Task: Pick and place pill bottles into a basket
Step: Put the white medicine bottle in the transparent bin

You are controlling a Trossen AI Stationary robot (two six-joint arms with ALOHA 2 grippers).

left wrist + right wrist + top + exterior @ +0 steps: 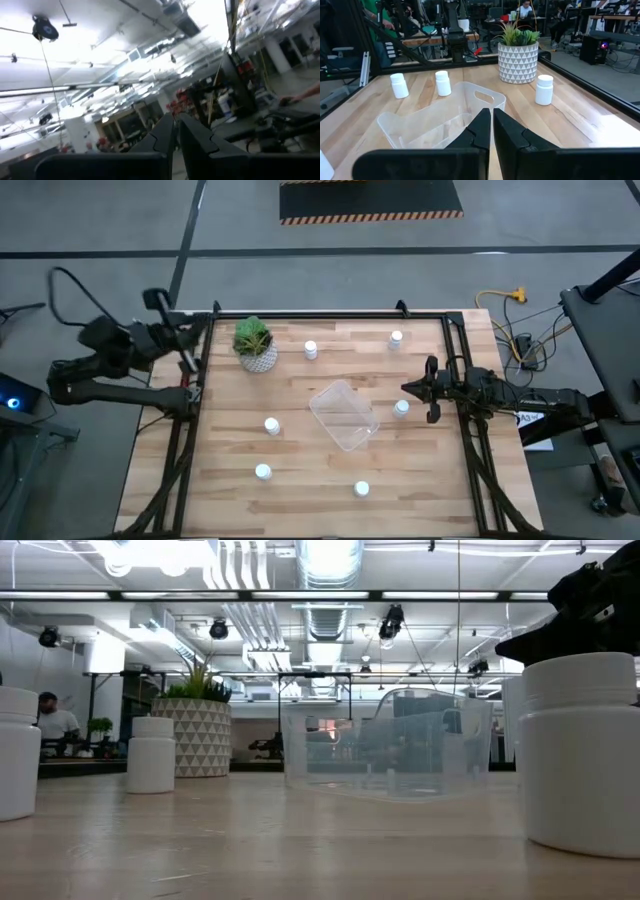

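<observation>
Several small white pill bottles stand upright on the wooden table, among them one (311, 350) at the far side, one (272, 425) left of centre and one (362, 489) near the front edge. The clear plastic basket (345, 415) rests on its bottom mid-table with nothing in it; the right wrist view also shows the basket (437, 120). My left gripper (188, 348) is shut, raised at the table's left edge and tipped upward; its shut fingers (175, 131) face the ceiling. My right gripper (410, 387) is shut, level at the right edge, pointing at the basket, just beside a bottle (401, 408).
A white patterned pot with a green plant (256, 348) stands at the far left of the table. A black frame rail (330, 315) runs around the table. Beyond the table is a room with desks, and a person (55, 720) sits far off.
</observation>
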